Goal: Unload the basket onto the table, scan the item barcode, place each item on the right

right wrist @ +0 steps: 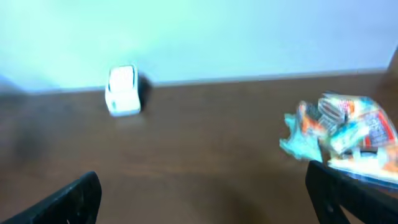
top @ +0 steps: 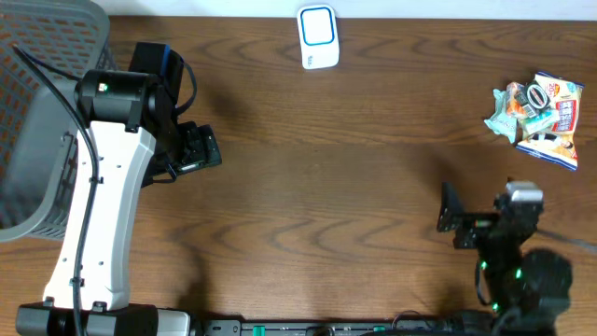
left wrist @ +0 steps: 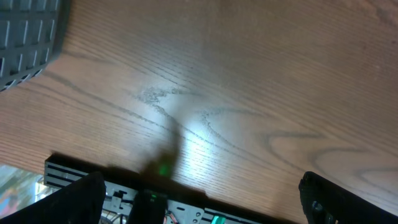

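Observation:
The items, a small heap of colourful snack packets [top: 536, 117], lie at the table's right edge; the right wrist view shows the packets [right wrist: 348, 134], blurred, partly behind my right finger. A white barcode scanner with a blue face [top: 318, 37] stands at the middle of the far edge, and this scanner [right wrist: 122, 90] appears far ahead on the left in the right wrist view. My right gripper [top: 450, 215] [right wrist: 208, 199] hangs open and empty near the front right, short of the packets. My left gripper [top: 213, 149] [left wrist: 205, 205] is open and empty over bare wood on the left.
A grey plastic basket [top: 37, 112] fills the far left corner, and a corner of this basket [left wrist: 25, 31] shows in the left wrist view. The black rail of the arm bases [left wrist: 186, 199] runs along the front edge. The table is dark wood.

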Controlling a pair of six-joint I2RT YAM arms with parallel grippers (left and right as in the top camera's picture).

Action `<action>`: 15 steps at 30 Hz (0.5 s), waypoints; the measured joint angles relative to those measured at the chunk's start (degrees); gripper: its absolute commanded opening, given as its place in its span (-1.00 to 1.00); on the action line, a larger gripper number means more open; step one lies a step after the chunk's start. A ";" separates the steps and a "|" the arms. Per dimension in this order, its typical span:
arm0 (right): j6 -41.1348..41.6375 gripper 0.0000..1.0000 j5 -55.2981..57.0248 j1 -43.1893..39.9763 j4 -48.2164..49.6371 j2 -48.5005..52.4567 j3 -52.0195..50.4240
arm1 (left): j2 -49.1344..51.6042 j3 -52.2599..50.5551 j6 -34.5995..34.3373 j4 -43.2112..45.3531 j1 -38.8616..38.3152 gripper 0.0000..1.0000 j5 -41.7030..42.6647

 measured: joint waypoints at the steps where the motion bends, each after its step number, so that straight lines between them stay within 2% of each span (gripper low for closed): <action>1: -0.02 0.99 -0.02 0.00 1.64 -2.12 -1.68 | 0.00 0.00 0.00 0.02 0.00 0.95 0.02; 6: -0.17 0.98 -0.46 0.26 9.14 -8.79 -9.07 | 0.00 0.00 -0.02 0.02 0.00 0.95 0.04; 15: -0.17 0.99 -0.85 0.24 17.40 -10.45 -15.82 | 0.00 0.00 0.00 0.02 0.00 0.95 0.02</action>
